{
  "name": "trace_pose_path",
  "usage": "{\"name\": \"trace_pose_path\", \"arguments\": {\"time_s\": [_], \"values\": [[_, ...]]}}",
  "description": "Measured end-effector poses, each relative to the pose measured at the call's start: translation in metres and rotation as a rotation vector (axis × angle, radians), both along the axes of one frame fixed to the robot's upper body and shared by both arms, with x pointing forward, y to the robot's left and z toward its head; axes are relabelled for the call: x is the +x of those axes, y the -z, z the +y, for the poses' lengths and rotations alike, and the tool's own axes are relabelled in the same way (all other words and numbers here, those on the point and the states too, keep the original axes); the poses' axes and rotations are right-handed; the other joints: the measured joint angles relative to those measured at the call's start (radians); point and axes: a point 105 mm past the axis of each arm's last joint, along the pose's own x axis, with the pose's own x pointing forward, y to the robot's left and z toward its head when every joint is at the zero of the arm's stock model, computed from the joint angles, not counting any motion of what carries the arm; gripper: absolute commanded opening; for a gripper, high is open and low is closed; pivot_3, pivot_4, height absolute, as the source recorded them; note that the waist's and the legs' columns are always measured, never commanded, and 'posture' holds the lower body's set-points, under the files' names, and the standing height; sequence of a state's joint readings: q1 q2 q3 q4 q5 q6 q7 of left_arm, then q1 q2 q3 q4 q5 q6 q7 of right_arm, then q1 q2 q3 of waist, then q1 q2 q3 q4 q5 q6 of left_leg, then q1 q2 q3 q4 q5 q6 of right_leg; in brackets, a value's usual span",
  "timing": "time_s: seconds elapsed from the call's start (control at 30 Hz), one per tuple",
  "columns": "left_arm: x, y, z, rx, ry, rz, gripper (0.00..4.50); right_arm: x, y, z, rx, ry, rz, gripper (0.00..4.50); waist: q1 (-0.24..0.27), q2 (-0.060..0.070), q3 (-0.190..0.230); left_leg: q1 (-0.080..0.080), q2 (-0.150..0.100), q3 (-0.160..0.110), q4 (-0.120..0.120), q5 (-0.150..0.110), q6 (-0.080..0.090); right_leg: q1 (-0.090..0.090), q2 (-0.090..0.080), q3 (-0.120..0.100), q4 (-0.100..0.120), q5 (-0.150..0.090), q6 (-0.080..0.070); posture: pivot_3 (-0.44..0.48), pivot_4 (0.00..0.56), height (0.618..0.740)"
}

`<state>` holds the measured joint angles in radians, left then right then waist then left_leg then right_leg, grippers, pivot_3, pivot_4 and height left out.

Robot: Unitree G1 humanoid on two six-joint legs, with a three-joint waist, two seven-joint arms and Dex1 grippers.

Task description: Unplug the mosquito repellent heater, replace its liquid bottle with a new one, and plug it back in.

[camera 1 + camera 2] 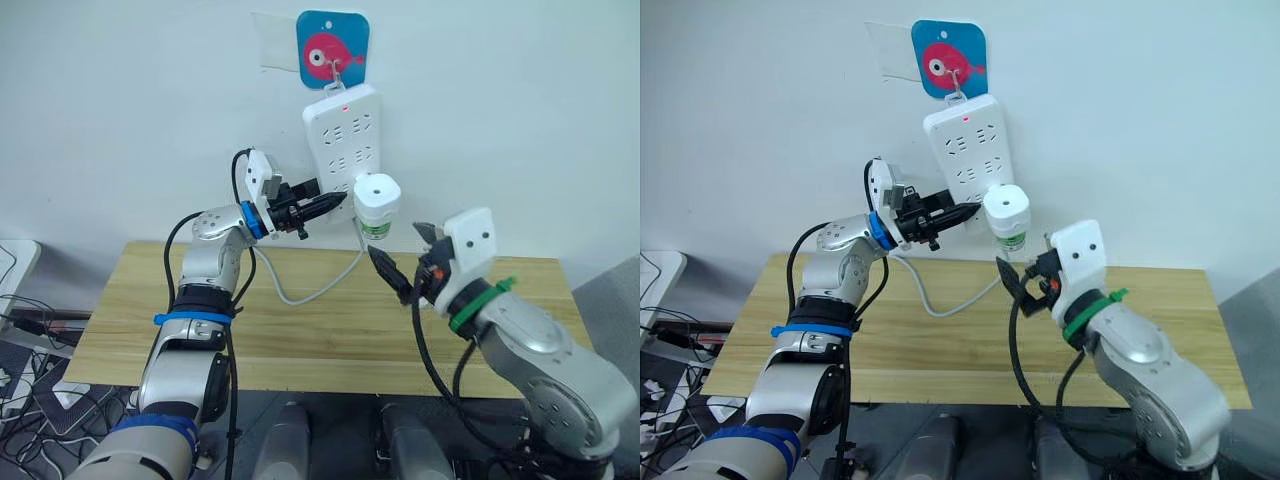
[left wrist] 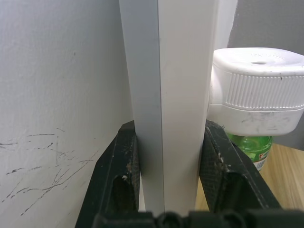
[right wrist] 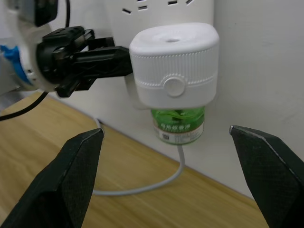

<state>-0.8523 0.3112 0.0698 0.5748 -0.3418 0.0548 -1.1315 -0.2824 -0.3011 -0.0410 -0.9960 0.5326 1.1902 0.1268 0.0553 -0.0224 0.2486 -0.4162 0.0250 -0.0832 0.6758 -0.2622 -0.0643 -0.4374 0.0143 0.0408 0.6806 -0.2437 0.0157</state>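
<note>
Two arms raised | left pincer (image 2: 164, 180) clamps power strip (image 1: 342, 140) edge | right pincer (image 3: 173, 175) spread before heater (image 3: 174, 71)

white rounded heater (image 3: 174, 71) plugged into the wall-hung power strip (image 1: 341, 130), green bottle (image 3: 178, 124) beneath.

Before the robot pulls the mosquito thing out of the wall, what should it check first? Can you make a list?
1. Heater plugged into the power strip: ok, it sits at the strip's lower end.
2. Left gripper steadying the strip: ok, its fingers clamp the strip's edge.
3. Right gripper open wide enough: ok, its fingers are spread wider than the heater.
4. Right gripper around the heater: not ok, it is short of it and touches nothing.
5. Green bottle attached under the heater: ok.
6. Strip switched on: red light glows, so live; pull with care.
</note>
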Motion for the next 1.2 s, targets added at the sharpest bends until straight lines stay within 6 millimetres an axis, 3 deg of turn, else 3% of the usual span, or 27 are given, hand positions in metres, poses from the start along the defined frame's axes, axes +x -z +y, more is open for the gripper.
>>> {"name": "trace_pose_path", "arguments": {"time_s": [0.03,0.13,0.47,0.53,0.57,0.63,0.7,0.87,1.0,1.1,1.2], "values": [[0.0,0.0,0.0,0.0,0.0,0.002,1.36,-0.001,-0.002,-0.002,-0.005,-0.005,-0.006,4.44,0.0,0.0,0.0,0.0,0.0,0.0,0.0,0.0,0.0,0.0,0.0,0.0,0.0,0.0,0.0,0.173,0.216,0.74],[0.0,0.001,0.0,0.001,0.006,0.006,1.36,-0.002,-0.005,-0.009,-0.024,-0.02,-0.018,3.82,0.0,0.0,0.0,0.0,0.0,0.0,0.0,0.0,0.0,0.0,0.0,0.0,0.0,0.0,0.0,0.174,0.215,0.74],[0.0,0.001,0.0,0.006,0.011,0.003,1.36,0.003,-0.008,-0.005,-0.015,-0.032,-0.036,0.09,0.001,0.0,0.0,0.0,0.0,0.0,0.0,0.0,0.0,0.0,0.0,0.0,-0.001,0.0,0.0,0.183,0.224,0.74],[0.001,0.0,0.001,0.014,0.006,0.003,1.36,0.003,-0.008,-0.005,-0.014,-0.03,-0.035,0.04,0.001,0.0,0.0,0.0,0.0,0.0,0.0,0.0,0.0,0.0,0.0,0.0,0.0,0.0,0.0,0.187,0.232,0.74],[0.002,0.0,0.003,0.02,0.0,0.004,1.91,0.003,-0.008,-0.005,-0.013,-0.031,-0.034,0.0,0.001,0.0,0.0,0.0,0.0,0.0,0.0,0.0,0.0,0.0,0.0,0.0,0.0,0.0,0.0,0.187,0.232,0.74],[0.004,0.0,0.007,0.043,-0.011,0.006,2.29,0.003,-0.008,-0.005,-0.012,-0.034,-0.037,0.0,0.0,0.0,0.0,0.0,0.0,0.0,0.0,0.0,0.0,0.0,0.0,0.0,0.0,0.0,0.0,0.2,0.243,0.74],[0.006,0.003,0.012,0.063,-0.026,0.017,2.94,0.002,-0.009,-0.004,-0.008,-0.044,-0.039,0.0,-0.003,0.0,0.0,0.0,0.0,0.0,0.0,0.0,0.0,0.0,0.0,0.0,0.0,0.0,0.0,0.2,0.243,0.74],[0.001,0.004,0.045,0.14,-0.082,0.007,4.44,-0.001,-0.011,0.001,0.001,-0.096,-0.044,0.0,-0.014,0.0,0.001,0.001,0.002,0.0,-0.002,0.0,0.0,-0.001,0.001,0.0,0.0,0.0,0.0,0.242,0.262,0.74],[-0.021,0.018,0.076,0.199,-0.096,0.047,4.44,0.001,-0.015,0.004,-0.003,-0.128,-0.064,0.0,-0.02,0.0,0.002,0.002,0.002,0.0,-0.005,0.0,0.0,-0.001,0.001,0.0,0.0,-0.001,-0.002,0.282,0.273,0.74],[-0.044,0.022,0.082,0.203,-0.084,0.056,4.44,0.001,-0.014,0.012,-0.002,-0.16,-0.066,0.0,-0.02,-0.001,0.004,0.002,0.003,-0.001,-0.007,0.0,0.0,-0.001,0.001,-0.001,0.0,-0.002,-0.003,0.295,0.276,0.74],[-0.07,0.019,0.076,0.194,-0.048,0.034,4.44,0.001,-0.011,0.021,-0.003,-0.194,-0.059,0.0,-0.009,-0.001,0.007,0.003,0.003,-0.001,-0.008,0.0,-0.001,-0.001,0.0,-0.001,0.0,-0.002,-0.003,0.31,0.283,0.74]]}}
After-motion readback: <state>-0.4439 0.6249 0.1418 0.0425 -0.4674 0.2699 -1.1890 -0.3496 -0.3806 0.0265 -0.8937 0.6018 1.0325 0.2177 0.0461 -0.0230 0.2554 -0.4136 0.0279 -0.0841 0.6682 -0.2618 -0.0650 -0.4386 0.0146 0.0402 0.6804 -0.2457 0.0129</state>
